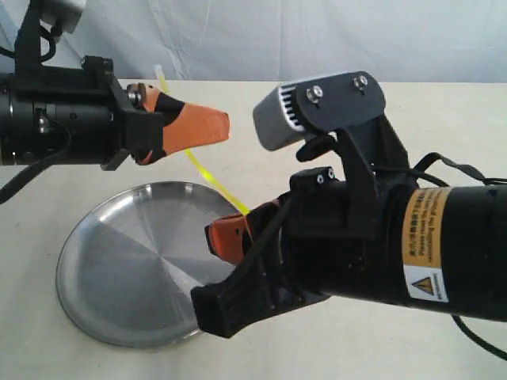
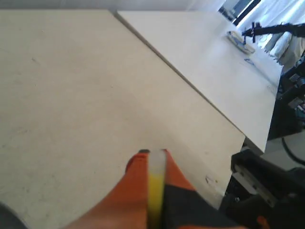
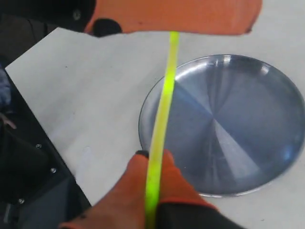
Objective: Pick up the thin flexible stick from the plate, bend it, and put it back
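Yellow stick, clamped by left fingers and right fingers, hangs over plate

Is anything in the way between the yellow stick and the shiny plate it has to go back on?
No, nothing visible. The left gripper and the right gripper pinch the thin flexible stick in the air above the plate, near its edge. Only open space shows between stick and plate.

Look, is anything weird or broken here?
Nothing looks broken or spilled. The only odd sight: the thin flexible stick isn't on the plate; the left gripper and right gripper hold it stretched between them in the air.
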